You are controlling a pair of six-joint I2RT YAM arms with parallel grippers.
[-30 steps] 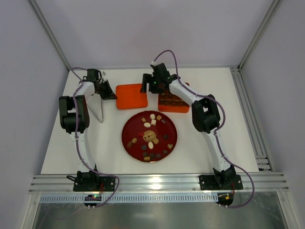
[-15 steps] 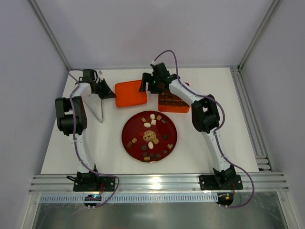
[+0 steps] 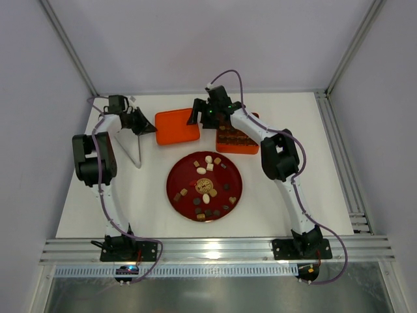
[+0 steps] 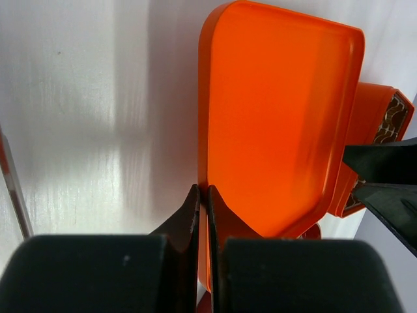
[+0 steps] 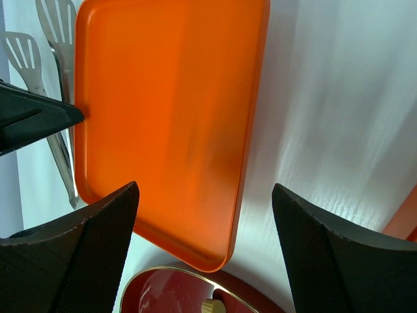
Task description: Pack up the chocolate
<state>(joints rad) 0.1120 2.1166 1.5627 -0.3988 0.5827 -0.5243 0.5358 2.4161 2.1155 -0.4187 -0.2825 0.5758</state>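
Note:
The chocolate [image 3: 207, 186], several small brown, tan and cream pieces, lies on the round dark-red plate [image 3: 179, 171] at mid-table. My left gripper [image 3: 150, 129] is shut on the left rim of a flat orange lid [image 3: 177, 125]; in the left wrist view its fingertips [image 4: 202, 191] pinch the lid's edge [image 4: 280, 111]. My right gripper [image 3: 194, 118] is open and empty over the lid's right side; in its wrist view [image 5: 205, 251] the lid [image 5: 163, 111] lies between and beyond the fingers. One tan chocolate [image 5: 210, 305] shows at the bottom edge.
The orange box with a brown grid insert [image 3: 236, 139] stands right of the lid, under the right arm; it also shows in the left wrist view [image 4: 384, 114]. Metal tongs [image 3: 135, 149] lie left of the plate and in the right wrist view [image 5: 52, 39]. The plate's rim [image 5: 163, 290] is near the lid's corner.
The left gripper, holding the lid, has risen a little, and the lid is about where it was. The right gripper has barely moved.

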